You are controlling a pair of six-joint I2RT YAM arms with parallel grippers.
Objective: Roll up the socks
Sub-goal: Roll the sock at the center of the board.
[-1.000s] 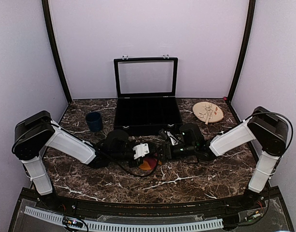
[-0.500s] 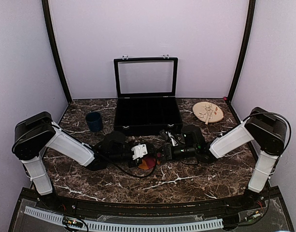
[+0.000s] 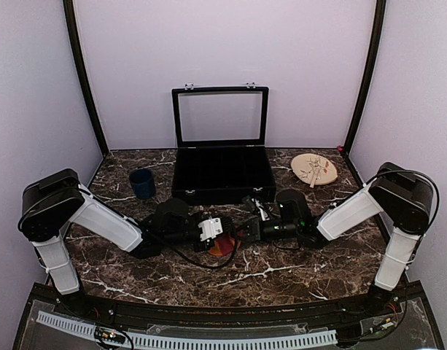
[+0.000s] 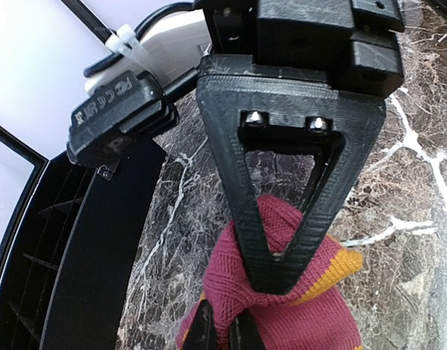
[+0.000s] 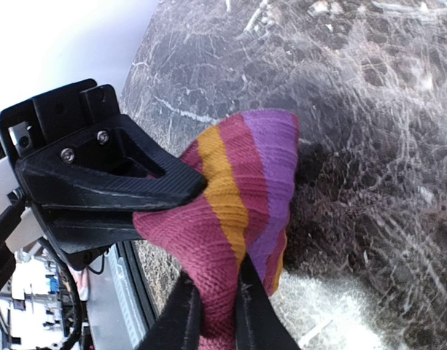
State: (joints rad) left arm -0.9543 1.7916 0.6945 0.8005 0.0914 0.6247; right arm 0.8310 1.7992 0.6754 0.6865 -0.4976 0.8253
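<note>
Bridging left tool, right tool: sock

White arm shells, black joints, black right pincer.

Maroon sock, purple and orange bands

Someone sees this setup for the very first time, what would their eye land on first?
The two arms meet at mid-table over a maroon sock with orange and purple bands; the left pincer and the right pincer are both shut on it. Behind them stands an open black case, lid upright, with a dark blue cup to its left and a tan round plate to its right.
</note>
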